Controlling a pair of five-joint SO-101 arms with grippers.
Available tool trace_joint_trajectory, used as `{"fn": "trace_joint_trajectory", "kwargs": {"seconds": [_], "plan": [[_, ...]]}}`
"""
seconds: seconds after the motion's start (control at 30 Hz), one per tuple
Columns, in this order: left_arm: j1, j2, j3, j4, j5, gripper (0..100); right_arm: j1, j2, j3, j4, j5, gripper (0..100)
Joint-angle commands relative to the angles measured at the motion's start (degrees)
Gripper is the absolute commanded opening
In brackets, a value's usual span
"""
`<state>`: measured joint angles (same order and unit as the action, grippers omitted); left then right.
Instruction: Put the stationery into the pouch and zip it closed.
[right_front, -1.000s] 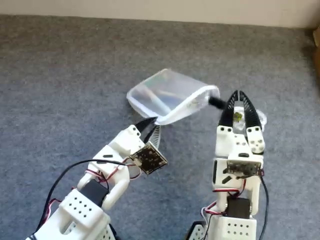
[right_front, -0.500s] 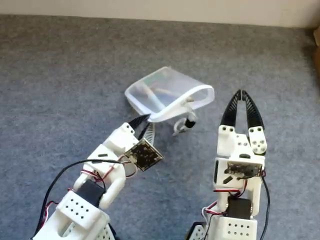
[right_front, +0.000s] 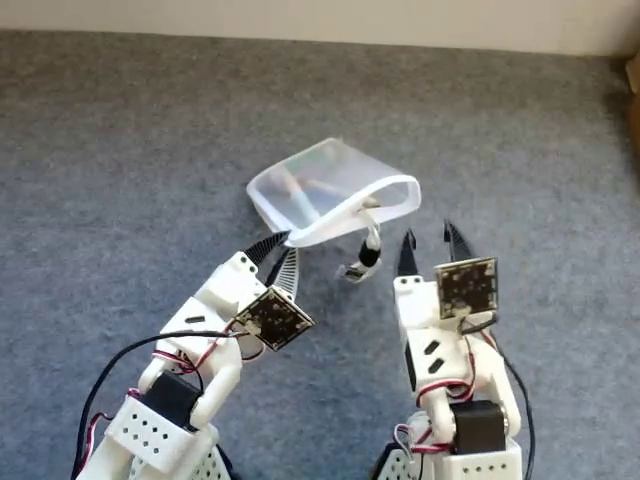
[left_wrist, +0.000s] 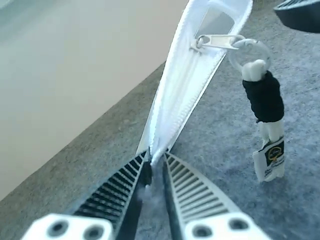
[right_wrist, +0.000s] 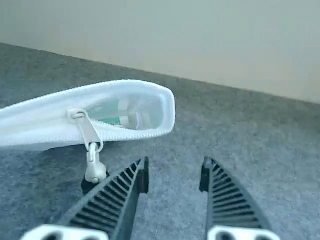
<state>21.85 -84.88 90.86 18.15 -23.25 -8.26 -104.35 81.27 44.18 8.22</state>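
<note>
Your left claw (left_wrist: 152, 162) is clamped shut on one corner of the clear plastic pouch with the white zip band (right_front: 320, 180). The pouch stretches away from its tips and seems lifted at that end above the grey carpet (right_front: 120, 150). White and green stationery (right_wrist: 122, 112) shows through the pouch wall, so I judge the loading done.

The zip is partway. The teeth lie shut from the left claw's tips up to the metal slider (left_wrist: 202, 41). Past the slider the mouth gapes open to the far end.

Your right claw (right_wrist: 175, 167) stands open and empty, near the pouch's open end and below its rim. The black-and-white cord pull (right_front: 365, 255) hangs from the slider just beside the right claw, on the side facing the left claw. It is not between the fingers.

What looks left to do is to take that pull in the right claw and draw the slider away from the left claw to the end of the band, with the left grip as the anchor.
</note>
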Motion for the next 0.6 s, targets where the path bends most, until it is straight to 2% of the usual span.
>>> {"fn": "trace_joint_trajectory", "kwargs": {"seconds": [0.0,0.1,0.33,0.57], "plan": [[-1.0,-1.8,-1.0,0.0,0.0,1,-0.7,-1.0,-7.4,5.6,-1.8,16.3],[-0.9,-1.8,-1.0,0.0,0.0,1,-2.0,-1.0,-9.2,8.4,-1.8,16.3],[-0.9,-1.8,-0.9,0.0,0.0,1,-12.9,-1.0,-11.9,13.7,-1.8,16.3],[-0.8,-1.8,-0.9,0.0,0.0,1,-15.7,-1.0,-5.9,4.4,-1.8,16.3]]}}
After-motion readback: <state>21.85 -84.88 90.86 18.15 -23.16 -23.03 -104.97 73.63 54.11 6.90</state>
